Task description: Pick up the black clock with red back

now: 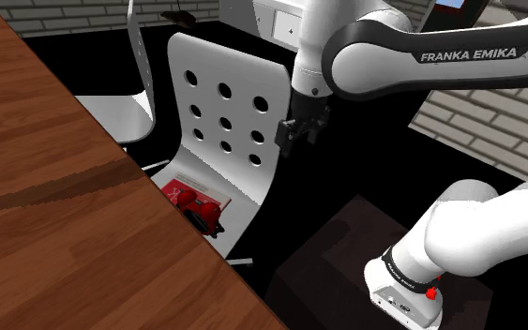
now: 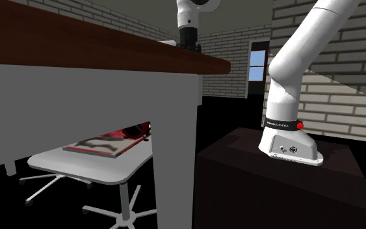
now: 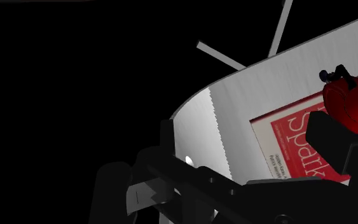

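Claw [image 1: 301, 139] hangs released, fingers apart and empty, by the white chair [image 1: 217, 112] — the red-and-black clock [image 1: 199, 207] lies on the seat's magazine [image 3: 285, 140], at its eight o'clock in the shoulder view.

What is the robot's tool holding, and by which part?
Nothing. The tool hangs open over the white chair, and the red and black clock lies untouched on a magazine there.

home office | wooden desk [image 1: 65, 187] | swivel chair [image 1: 209, 98] | brick walls [image 2: 350, 91]
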{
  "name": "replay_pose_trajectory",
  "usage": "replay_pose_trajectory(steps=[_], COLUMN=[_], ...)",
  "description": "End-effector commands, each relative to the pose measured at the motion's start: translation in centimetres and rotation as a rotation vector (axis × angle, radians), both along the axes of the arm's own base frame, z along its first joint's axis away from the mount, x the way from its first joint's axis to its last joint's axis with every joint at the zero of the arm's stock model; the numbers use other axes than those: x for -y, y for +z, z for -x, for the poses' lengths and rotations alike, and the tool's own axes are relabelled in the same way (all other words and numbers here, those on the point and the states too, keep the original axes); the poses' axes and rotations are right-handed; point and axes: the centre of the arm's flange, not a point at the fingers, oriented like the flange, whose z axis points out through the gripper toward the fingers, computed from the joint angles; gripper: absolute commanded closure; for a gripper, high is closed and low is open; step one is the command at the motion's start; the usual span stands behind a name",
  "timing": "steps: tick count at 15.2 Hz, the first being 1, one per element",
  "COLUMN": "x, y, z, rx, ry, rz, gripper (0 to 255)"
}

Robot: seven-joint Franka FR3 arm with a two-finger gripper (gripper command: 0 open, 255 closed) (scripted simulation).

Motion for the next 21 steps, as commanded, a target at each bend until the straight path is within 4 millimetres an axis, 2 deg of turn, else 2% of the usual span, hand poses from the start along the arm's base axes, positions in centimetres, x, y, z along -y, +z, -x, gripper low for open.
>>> replay_pose_trajectory(steps=[1,19,21], x=[-2.1,-22.1,-22.7], y=[-1.6,-14.0,-14.9], z=[-0.8,-8.7,-8.9], rx=[-0.002,-0.022,-0.022], ry=[0.003,0.034,0.035], rz=[0.007,0.077,0.079], gripper=[0,0,0])
